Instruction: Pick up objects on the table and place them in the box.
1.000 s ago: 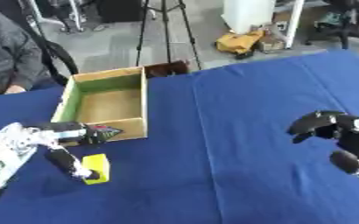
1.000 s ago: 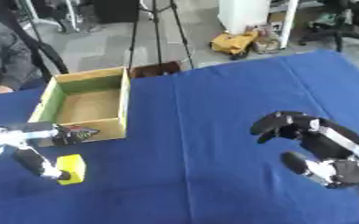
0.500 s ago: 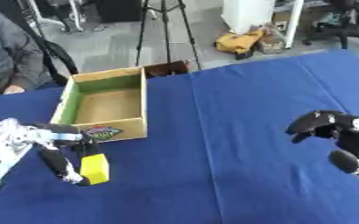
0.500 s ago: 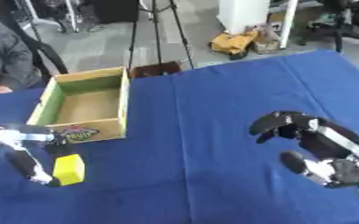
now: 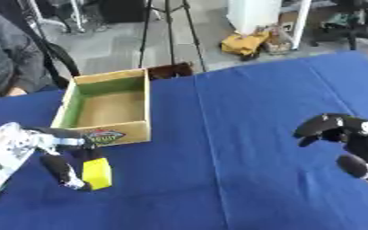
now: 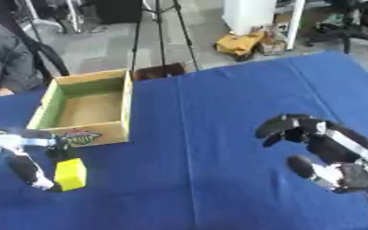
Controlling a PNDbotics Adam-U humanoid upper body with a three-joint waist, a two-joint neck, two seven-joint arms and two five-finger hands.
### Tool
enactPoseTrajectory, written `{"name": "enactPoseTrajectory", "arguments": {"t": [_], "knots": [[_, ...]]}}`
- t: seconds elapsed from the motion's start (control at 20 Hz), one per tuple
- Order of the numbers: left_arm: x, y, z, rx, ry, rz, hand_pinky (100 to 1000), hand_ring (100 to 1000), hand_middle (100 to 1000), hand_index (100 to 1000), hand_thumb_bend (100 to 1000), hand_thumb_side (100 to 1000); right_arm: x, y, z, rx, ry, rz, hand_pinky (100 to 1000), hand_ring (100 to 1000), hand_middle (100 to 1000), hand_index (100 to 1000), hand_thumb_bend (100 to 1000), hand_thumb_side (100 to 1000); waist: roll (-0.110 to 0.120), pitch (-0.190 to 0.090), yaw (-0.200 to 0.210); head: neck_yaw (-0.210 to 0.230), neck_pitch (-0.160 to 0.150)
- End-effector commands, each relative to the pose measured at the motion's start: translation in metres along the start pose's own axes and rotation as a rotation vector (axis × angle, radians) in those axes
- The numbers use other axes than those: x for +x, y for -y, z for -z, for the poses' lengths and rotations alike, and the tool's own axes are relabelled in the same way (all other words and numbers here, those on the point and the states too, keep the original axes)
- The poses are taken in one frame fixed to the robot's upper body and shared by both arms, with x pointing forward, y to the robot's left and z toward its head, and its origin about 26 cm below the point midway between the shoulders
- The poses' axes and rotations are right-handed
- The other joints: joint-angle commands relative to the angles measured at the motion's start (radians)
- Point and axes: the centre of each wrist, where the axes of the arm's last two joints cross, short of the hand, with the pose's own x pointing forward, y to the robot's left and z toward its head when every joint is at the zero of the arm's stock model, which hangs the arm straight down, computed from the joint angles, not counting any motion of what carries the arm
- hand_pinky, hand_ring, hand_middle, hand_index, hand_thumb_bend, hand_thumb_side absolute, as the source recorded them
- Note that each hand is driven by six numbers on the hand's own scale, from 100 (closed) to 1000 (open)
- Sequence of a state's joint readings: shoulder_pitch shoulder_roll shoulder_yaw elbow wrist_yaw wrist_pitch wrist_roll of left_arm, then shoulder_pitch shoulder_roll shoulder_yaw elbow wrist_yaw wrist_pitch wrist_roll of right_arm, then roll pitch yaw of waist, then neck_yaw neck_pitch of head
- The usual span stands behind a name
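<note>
With its fingers (image 5: 55, 167) and thumb open beside a yellow block (image 5: 97, 173), the left hand (image 5: 61, 152) is at the lower left, over the blue table (image 5: 218, 134) — the block is not held, and whether its base touches the cloth cannot be told. The dark thumb runs down to the block's left side, ending beside its lower edge; the fingers come in at its top. Behind the hand, the white forearm (image 5: 2, 155) enters from the left edge.

Just beyond the block stands the box (image 5: 108, 108) — open cardboard, green on its inner walls, brown on its floor, with a coloured label (image 5: 102, 134) on the near wall. Nothing can be seen lying inside it. The block sits just in front of the near wall, beside the label, and outside the box.

Well apart, at the right edge, the right hand (image 6: 317, 148) hangs over the cloth with its dark fingers bent inward and nothing in them.

Past the far table edge lie a tripod (image 5: 168, 27), a yellow bag (image 5: 246, 42) on the floor, and a seated person's grey sleeve (image 5: 6, 58) at the upper left
</note>
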State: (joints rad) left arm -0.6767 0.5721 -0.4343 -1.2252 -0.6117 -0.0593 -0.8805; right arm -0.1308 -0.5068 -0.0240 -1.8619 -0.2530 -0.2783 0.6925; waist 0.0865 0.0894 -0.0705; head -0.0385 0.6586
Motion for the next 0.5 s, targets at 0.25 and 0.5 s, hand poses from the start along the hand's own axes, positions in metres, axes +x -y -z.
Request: {"name": "enactPoseTrajectory", "arguments": {"t": [0.25,0.5], "knots": [[-0.0085,0.0035,0.0025,0.057,-0.077,0.033,731,657,647,826,390,286,0.0046,0.0066,-0.0003,0.008,0.001,-0.023,723,804,762,794,322,572,-0.004,-0.008,-0.001,-0.006,-0.003],[-0.0108,0.0042,0.0041,0.122,-0.089,0.042,629,566,545,702,178,229,0.0047,0.0068,-0.0001,0.007,0.002,-0.023,723,803,762,794,323,571,-0.004,-0.008,0.0,-0.006,-0.004]]}}
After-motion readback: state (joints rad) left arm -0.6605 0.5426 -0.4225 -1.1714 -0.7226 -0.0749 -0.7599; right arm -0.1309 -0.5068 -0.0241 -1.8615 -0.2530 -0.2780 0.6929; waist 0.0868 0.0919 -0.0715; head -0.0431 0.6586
